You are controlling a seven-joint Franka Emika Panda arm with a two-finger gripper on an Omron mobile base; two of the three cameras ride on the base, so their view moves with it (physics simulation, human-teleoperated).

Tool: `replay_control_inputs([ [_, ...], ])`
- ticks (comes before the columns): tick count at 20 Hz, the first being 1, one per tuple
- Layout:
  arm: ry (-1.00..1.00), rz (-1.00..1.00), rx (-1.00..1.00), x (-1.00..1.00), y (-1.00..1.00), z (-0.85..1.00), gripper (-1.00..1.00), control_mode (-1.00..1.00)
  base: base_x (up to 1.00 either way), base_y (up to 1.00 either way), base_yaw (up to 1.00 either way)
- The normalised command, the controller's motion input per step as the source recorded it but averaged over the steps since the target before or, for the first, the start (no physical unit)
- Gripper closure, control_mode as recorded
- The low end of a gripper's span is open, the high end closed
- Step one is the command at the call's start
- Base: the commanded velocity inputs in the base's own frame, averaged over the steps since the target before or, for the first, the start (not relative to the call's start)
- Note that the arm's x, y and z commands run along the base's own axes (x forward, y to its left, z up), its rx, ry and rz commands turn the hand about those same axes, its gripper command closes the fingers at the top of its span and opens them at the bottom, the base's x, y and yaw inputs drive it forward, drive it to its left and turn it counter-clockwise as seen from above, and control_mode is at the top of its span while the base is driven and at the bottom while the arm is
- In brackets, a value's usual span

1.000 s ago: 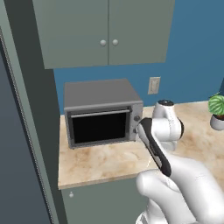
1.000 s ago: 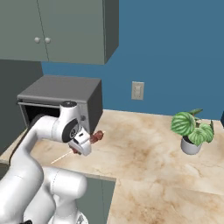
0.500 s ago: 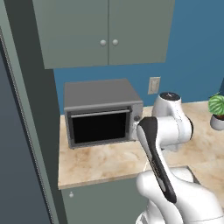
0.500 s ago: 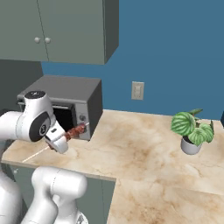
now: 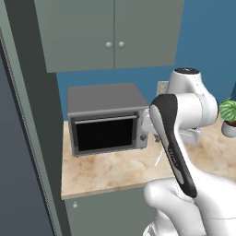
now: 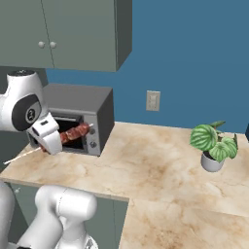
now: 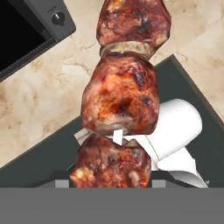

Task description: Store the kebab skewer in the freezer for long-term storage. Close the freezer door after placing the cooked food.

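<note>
My gripper [image 6: 48,140] is shut on the kebab skewer [image 6: 73,133], held in the air in front of the toaster oven at the counter's left end. Reddish-brown meat chunks [image 7: 120,100] sit close before the camera in the hand view, threaded on a pale stick. The stick's bare end [image 6: 19,156] points down to the left. In the left base view my own forearm covers the hand, and a thin pale piece of stick [image 5: 159,158] shows below it. A tall dark slate-blue face, the freezer [image 5: 16,175], stands at the far left; I cannot tell which door it is.
A grey toaster oven [image 5: 108,120] with a dark window stands on the marble counter [image 6: 155,165]. A potted plant [image 6: 214,146] sits at the right, a wall outlet [image 6: 152,100] behind. Grey upper cabinets [image 5: 110,32] hang overhead. A tall grey panel [image 5: 39,115] separates counter and freezer.
The arm has swung left with the skewer in its grip, from the toaster oven's right front corner to in front of the toaster oven. The jaws have stayed as they were.
</note>
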Motion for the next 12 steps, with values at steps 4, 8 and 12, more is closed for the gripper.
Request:
replay_control_inputs([
  [4, 0.02, 0.0, 0.03, -0.33, -0.01, 0.03, 1.0, -1.0, 0.0, 0.0, 0.0],
  [8, 0.0, 0.0, 0.01, -0.4, -0.08, -0.01, 1.0, -1.0, 0.0, 0.0, 0.0],
  [12, 0.0, 0.0, 0.0, -0.38, -0.15, -0.01, 1.0, -1.0, 0.0, 0.0, 0.0],
])
